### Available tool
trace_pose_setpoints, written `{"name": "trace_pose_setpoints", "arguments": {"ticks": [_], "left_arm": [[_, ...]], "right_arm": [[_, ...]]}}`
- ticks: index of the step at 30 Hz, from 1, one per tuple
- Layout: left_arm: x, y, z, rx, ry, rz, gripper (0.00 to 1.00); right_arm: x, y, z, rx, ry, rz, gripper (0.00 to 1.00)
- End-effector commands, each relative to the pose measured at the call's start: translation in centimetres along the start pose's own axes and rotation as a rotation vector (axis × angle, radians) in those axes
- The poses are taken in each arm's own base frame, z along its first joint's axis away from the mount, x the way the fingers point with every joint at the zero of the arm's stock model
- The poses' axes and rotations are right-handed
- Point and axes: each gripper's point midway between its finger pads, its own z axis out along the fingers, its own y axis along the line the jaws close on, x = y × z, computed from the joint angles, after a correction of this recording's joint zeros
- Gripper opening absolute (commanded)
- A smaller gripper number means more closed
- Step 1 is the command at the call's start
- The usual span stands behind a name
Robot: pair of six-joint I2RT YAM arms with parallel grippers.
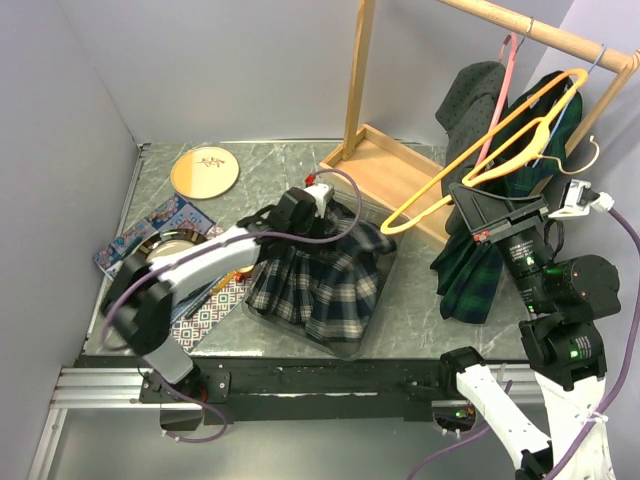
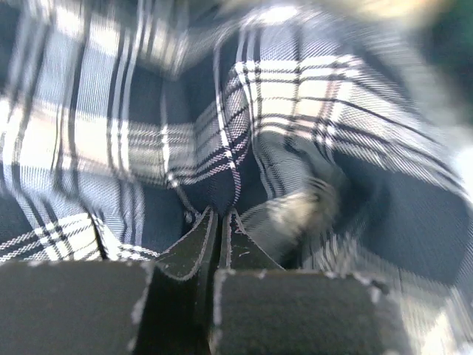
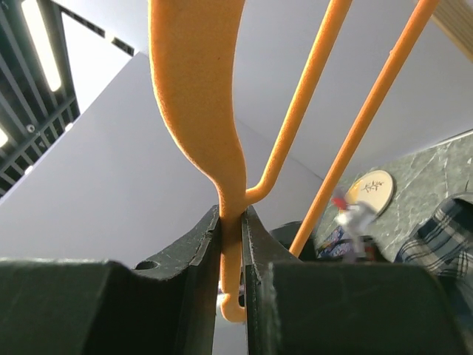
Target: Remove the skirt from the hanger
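The navy and white plaid skirt (image 1: 320, 280) lies bunched in a shallow tray (image 1: 388, 262) at the table's middle, off the hanger. My left gripper (image 1: 316, 208) is at the skirt's far edge. In the left wrist view its fingers (image 2: 219, 216) are shut with the skirt's cloth (image 2: 295, 111) at their tips. My right gripper (image 1: 468, 198) is shut on the bare yellow hanger (image 1: 415, 207) and holds it up to the right of the tray. In the right wrist view the hanger (image 3: 196, 89) is pinched between the gripper's fingers (image 3: 231, 214).
A wooden clothes rack (image 1: 355, 80) stands at the back right, with a pink hanger (image 1: 508, 60) carrying a grey garment (image 1: 470, 100) and a dark green plaid garment (image 1: 480, 270) behind my right arm. A round plate (image 1: 205, 171), a bowl (image 1: 172, 245) and patterned mats (image 1: 150, 225) lie at the left.
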Motion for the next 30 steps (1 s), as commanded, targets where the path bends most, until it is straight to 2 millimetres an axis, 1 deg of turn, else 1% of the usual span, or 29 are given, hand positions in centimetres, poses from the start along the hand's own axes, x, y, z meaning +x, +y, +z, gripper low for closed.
{"name": "trace_pose_setpoints", "arguments": {"ticks": [1, 2, 4, 5, 6, 7, 9, 10, 11, 12, 13, 14, 15, 16, 17, 18, 20, 21, 22, 25, 27, 28, 29, 30], "left_arm": [[-3.9, -5.1, -5.1, 0.214, -0.175, 0.006, 0.01], [-2.6, -3.8, -4.2, 0.164, -0.152, -0.005, 0.01], [-1.3, -2.4, -3.2, 0.117, -0.117, -0.028, 0.01], [-0.6, -2.0, -2.9, 0.099, -0.091, -0.030, 0.01], [-0.7, -1.8, -3.0, 0.083, -0.094, -0.032, 0.01], [-1.5, -2.0, -3.5, 0.081, -0.113, -0.038, 0.01], [-3.3, -2.7, -5.2, 0.104, -0.160, -0.024, 0.01], [-4.0, -3.0, -5.8, 0.107, -0.173, -0.022, 0.04], [-5.7, -3.5, -6.9, 0.109, -0.207, -0.016, 0.01], [-5.1, -2.9, -7.2, 0.076, -0.164, -0.016, 0.01], [-5.7, -3.0, -7.7, 0.063, -0.163, -0.018, 0.01], [-5.6, -2.7, -8.2, 0.050, -0.165, -0.029, 0.01], [-5.8, -3.0, -8.5, 0.064, -0.189, -0.071, 0.01], [-4.4, -2.5, -8.7, 0.069, -0.193, -0.099, 0.01], [-3.7, -2.4, -8.5, 0.077, -0.203, -0.130, 0.01], [-3.2, -1.9, -8.1, 0.057, -0.211, -0.187, 0.01], [0.3, 0.0, -5.9, -0.019, -0.125, -0.221, 0.01], [1.4, 1.2, -5.0, -0.080, -0.103, -0.229, 0.01], [3.6, 2.3, -3.5, -0.117, -0.046, -0.222, 0.01], [6.5, 3.4, -1.4, -0.147, 0.011, -0.221, 0.01], [6.8, 3.6, -1.1, -0.162, 0.028, -0.239, 0.01], [5.7, 3.2, -1.3, -0.162, 0.012, -0.244, 0.05], [5.5, 3.2, -1.9, -0.177, 0.024, -0.240, 0.13], [4.3, 3.0, -2.5, -0.180, 0.001, -0.235, 0.26]], "right_arm": [[-1.9, 1.6, -0.9, -0.047, -0.091, -0.014, 0.00], [-2.0, 1.6, -1.0, -0.047, -0.095, -0.016, 0.00], [-1.9, 1.6, -1.0, -0.049, -0.091, -0.021, 0.00], [-1.8, 1.6, -0.8, -0.047, -0.085, -0.024, 0.00], [-1.9, 1.8, -0.8, -0.048, -0.082, -0.034, 0.00], [-1.8, 1.9, -0.8, -0.051, -0.072, -0.038, 0.00], [-1.8, 2.1, -0.9, -0.051, -0.065, -0.050, 0.00], [-1.8, 2.3, -0.9, -0.056, -0.063, -0.050, 0.00], [-1.9, 2.4, -1.1, -0.061, -0.069, -0.052, 0.00], [-1.9, 2.5, -1.2, -0.064, -0.071, -0.053, 0.00], [-2.0, 2.6, -1.4, -0.063, -0.074, -0.053, 0.00], [-2.1, 2.7, -1.6, -0.066, -0.078, -0.054, 0.00], [-2.1, 2.6, -1.6, -0.064, -0.080, -0.055, 0.00], [-2.1, 2.7, -1.9, -0.068, -0.082, -0.054, 0.00], [-2.0, 2.7, -2.0, -0.069, -0.079, -0.050, 0.00], [-1.7, 2.4, -1.9, -0.070, -0.076, -0.042, 0.00], [-1.6, 2.3, -2.0, -0.071, -0.073, -0.039, 0.00], [-1.5, 2.2, -2.0, -0.070, -0.067, -0.041, 0.00], [-1.4, 2.2, -1.9, -0.071, -0.062, -0.043, 0.00], [-1.2, 2.9, -2.0, -0.099, -0.044, -0.057, 0.00], [-1.0, 3.4, -2.1, -0.117, -0.026, -0.064, 0.00], [-0.9, 3.3, -1.8, -0.111, -0.014, -0.068, 0.00], [-0.9, 3.7, -2.0, -0.116, -0.007, -0.078, 0.00], [-0.6, 3.8, -2.0, -0.118, 0.011, -0.084, 0.00]]}}
